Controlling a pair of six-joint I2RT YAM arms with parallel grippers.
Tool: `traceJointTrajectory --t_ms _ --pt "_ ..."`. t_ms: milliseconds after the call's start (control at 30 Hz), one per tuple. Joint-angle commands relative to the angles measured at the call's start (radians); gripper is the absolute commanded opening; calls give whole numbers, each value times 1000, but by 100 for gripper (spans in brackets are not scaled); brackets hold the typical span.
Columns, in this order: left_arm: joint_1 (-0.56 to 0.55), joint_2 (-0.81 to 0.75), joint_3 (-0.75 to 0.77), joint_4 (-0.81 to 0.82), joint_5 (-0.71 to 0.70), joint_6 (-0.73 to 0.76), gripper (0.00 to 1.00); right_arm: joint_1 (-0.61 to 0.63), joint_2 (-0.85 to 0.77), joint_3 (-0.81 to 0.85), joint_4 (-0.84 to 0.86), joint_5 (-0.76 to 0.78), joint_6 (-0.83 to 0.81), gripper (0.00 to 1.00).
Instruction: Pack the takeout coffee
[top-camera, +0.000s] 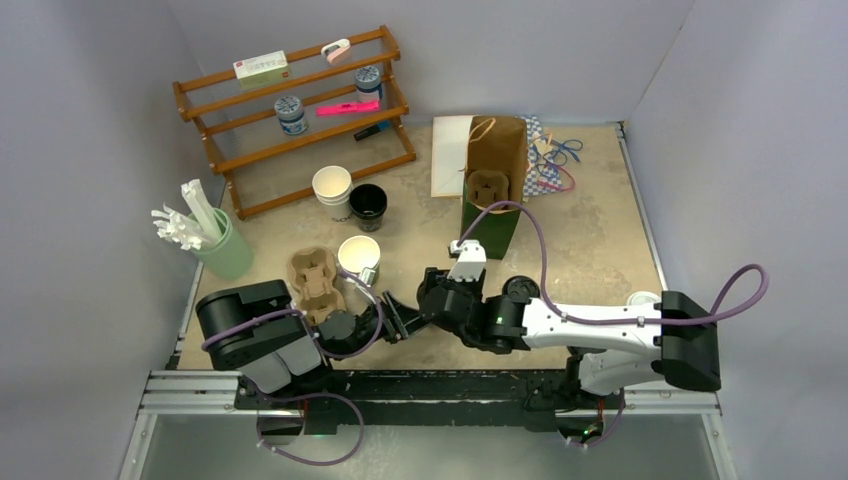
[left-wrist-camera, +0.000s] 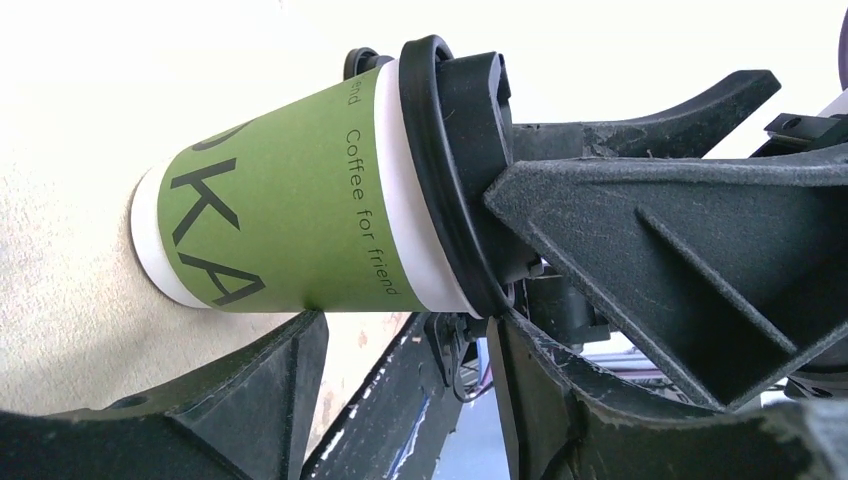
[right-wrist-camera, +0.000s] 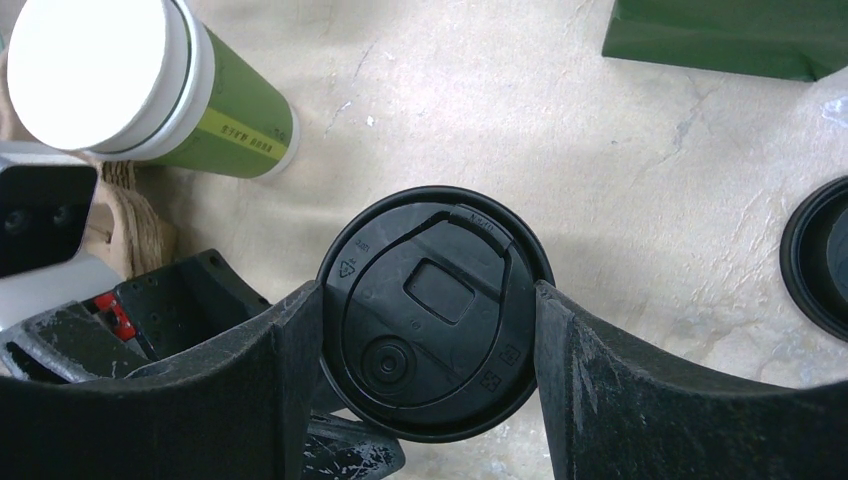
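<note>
Green cup (left-wrist-camera: 280, 215) lettering, left wrist only

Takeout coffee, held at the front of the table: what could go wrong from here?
1. The right fingers pinch the takeout coffee only by the rim of its black lid. The lid might pop off and the cup drop.
2. The left fingers sit close beside the cup and the right ones, so the arms could knock together on the lift.
3. The lidless green cup stands nearby and could be tipped.
</note>
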Motion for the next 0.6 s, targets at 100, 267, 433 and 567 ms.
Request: traceJointTrajectory --t_ms 100,267,433,567 --pt "11 -60 -4 234 -173 -9 63 27 108 -5 -291 -156 250 51" --pt "24 -136 -11 144 -193 3 62 5 159 75 -331 -103 239 51" --pt "66 -236 -31 30 -167 5 64 -1 167 95 -297 -124 179 50" --pt "68 -304 -20 -58 -173 11 65 -1 178 101 -297 -133 180 49"
